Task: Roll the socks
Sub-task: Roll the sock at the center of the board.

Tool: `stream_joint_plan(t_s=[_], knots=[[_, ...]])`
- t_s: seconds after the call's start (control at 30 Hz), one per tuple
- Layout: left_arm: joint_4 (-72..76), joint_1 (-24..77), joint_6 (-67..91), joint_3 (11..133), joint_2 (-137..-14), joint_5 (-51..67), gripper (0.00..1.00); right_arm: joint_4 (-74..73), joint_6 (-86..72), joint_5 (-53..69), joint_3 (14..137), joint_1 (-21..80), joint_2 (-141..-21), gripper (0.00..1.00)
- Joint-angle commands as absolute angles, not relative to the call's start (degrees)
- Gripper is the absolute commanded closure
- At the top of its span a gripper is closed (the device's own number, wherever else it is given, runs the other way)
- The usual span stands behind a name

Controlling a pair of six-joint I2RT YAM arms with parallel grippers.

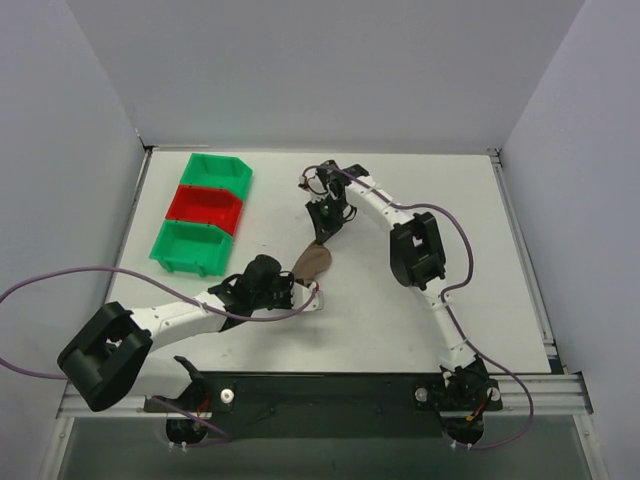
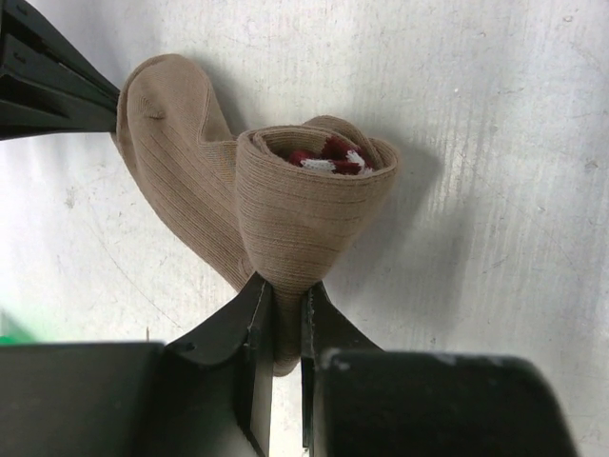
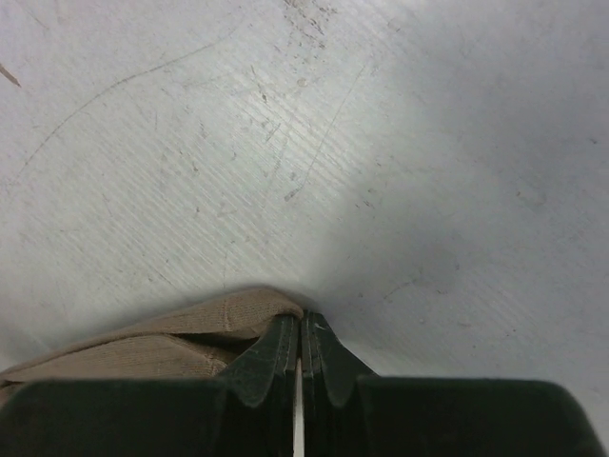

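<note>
Risk of unrolling onto the scuffed white desk (image 1: 450,200): thin pinches of fabric only, loose coil, could spring open on any slip or uneven pull. Mid-desk, tan-brown ribbed knit socks (image 2: 285,209): half-rolled into an open cone, maroon-and-white cuff tucked inside, free toe end stretched out sideways. Left claw (image 2: 285,297) clamped on the cone's base. Right claw (image 3: 301,328) closed on the toe-end edge.

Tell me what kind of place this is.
Probably a robotics lab test cell: plain white walls box in a white table, two robot arms are bolted at its near edge, and coloured bins sit near a sock.
</note>
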State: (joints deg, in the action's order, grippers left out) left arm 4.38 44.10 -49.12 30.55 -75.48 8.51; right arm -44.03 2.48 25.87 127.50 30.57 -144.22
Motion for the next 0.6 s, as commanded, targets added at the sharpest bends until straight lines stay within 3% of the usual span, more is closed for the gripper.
stream_joint_plan(t_s=[0.0,0.33,0.57], knots=[[3.16,44.21,-47.73,30.06,-76.64,7.47,1.00,-44.91,1.14,11.78,124.37,28.74,-142.21,1.00],[9.47,46.23,-45.53,30.24,-84.99,-4.03,1.00,-42.63,1.14,3.71,117.25,28.92,-137.38,1.00],[12.31,46.49,-44.74,28.30,-82.88,-3.79,1.00,-41.75,0.53,-2.37,116.72,27.33,-137.46,1.00]])
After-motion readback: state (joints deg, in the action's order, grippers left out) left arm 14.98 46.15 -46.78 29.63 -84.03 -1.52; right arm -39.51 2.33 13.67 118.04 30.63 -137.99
